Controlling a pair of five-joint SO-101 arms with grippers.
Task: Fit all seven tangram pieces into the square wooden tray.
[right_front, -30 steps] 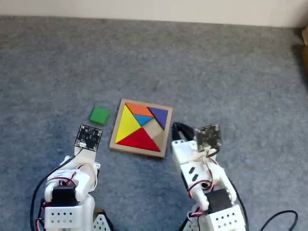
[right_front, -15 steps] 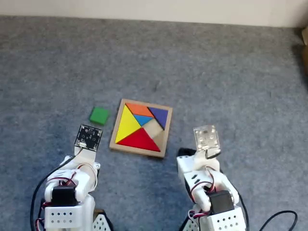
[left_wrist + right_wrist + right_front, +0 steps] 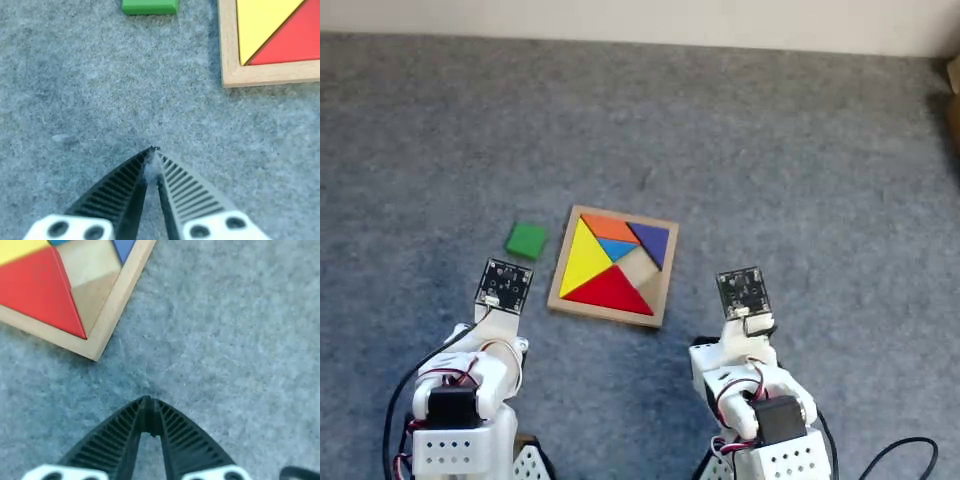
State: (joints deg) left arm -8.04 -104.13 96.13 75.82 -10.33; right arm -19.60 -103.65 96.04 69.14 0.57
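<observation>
Both were closed and empty: a green square wooden piece (image 3: 149,6) lay ahead of the left gripper (image 3: 152,152), a corner of the square wooden tray (image 3: 120,295) ahead of the right gripper (image 3: 148,402).

Tray part-filled; one pc outside.
Square light-wood tray (image 3: 604,313) lies flat, slightly rotated. Seated inside: large yellow triangle (image 3: 585,258), large red triangle (image 3: 612,287), orange pc (image 3: 608,226), small blue triangle (image 3: 616,247), purple triangle (image 3: 653,240). Green square pc (image 3: 527,239) lies flat near tray, left-arm side, not touching.
</observation>
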